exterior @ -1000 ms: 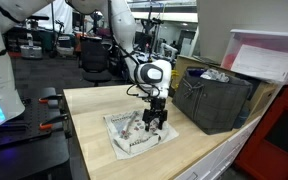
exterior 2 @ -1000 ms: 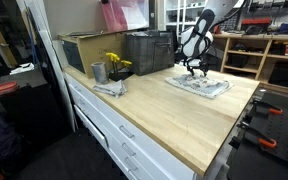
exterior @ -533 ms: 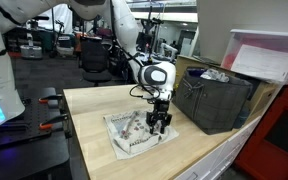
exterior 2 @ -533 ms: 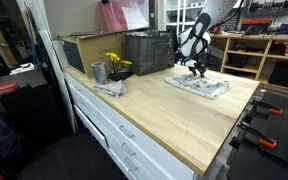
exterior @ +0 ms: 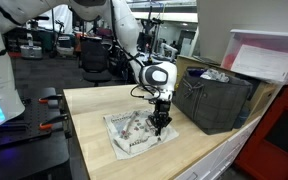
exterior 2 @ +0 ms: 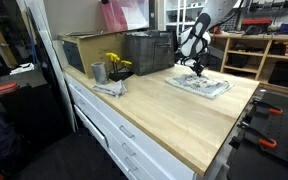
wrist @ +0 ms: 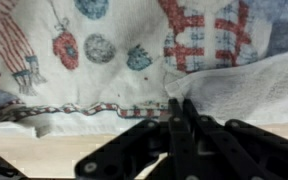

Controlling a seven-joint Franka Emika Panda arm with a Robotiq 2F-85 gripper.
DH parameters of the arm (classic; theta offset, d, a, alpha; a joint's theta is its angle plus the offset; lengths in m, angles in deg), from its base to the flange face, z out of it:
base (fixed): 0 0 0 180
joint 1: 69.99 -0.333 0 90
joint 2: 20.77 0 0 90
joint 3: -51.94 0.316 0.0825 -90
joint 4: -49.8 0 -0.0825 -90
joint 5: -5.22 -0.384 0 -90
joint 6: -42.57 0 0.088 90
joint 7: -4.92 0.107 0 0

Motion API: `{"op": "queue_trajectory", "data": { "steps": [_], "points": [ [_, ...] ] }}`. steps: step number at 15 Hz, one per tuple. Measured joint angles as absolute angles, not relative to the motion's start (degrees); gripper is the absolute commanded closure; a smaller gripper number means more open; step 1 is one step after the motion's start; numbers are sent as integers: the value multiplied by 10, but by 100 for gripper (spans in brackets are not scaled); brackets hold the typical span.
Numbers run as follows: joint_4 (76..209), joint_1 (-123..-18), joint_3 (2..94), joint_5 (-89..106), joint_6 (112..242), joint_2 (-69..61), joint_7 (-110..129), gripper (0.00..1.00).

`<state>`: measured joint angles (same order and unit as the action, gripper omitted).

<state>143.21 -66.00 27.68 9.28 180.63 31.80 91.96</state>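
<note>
A white cloth printed with red and blue figures lies flat on the wooden counter in both exterior views [exterior: 132, 133] [exterior 2: 197, 85]. The gripper [exterior: 160, 128] slants down at the cloth's edge, on the side nearest the dark crate. In the wrist view the cloth [wrist: 134, 50] fills the upper part, with bare wood below it. There the gripper [wrist: 180, 103] has its two black fingers pressed together, and a small fold of the cloth's white hem is pinched between the tips. In an exterior view the gripper [exterior 2: 194, 70] stands over the cloth's far side.
A dark crate [exterior: 216, 98] [exterior 2: 149, 50] stands on the counter close beside the gripper. A metal cup [exterior 2: 98, 72], yellow-handled tools [exterior 2: 115, 63] and a grey rag [exterior 2: 109, 88] sit further along. A wooden box [exterior 2: 81, 50] stands against the wall.
The jaws stood wide open over the cloth's edge a second ago; they have closed together onto the hem. The arm has stayed almost in place.
</note>
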Motion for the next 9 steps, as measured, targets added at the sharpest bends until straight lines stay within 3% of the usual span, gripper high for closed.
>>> {"op": "queue_trajectory", "data": {
  "steps": [9],
  "points": [
    [1389, -659, 284, 80, 1790, 318, 921, 99]
  ]
}}
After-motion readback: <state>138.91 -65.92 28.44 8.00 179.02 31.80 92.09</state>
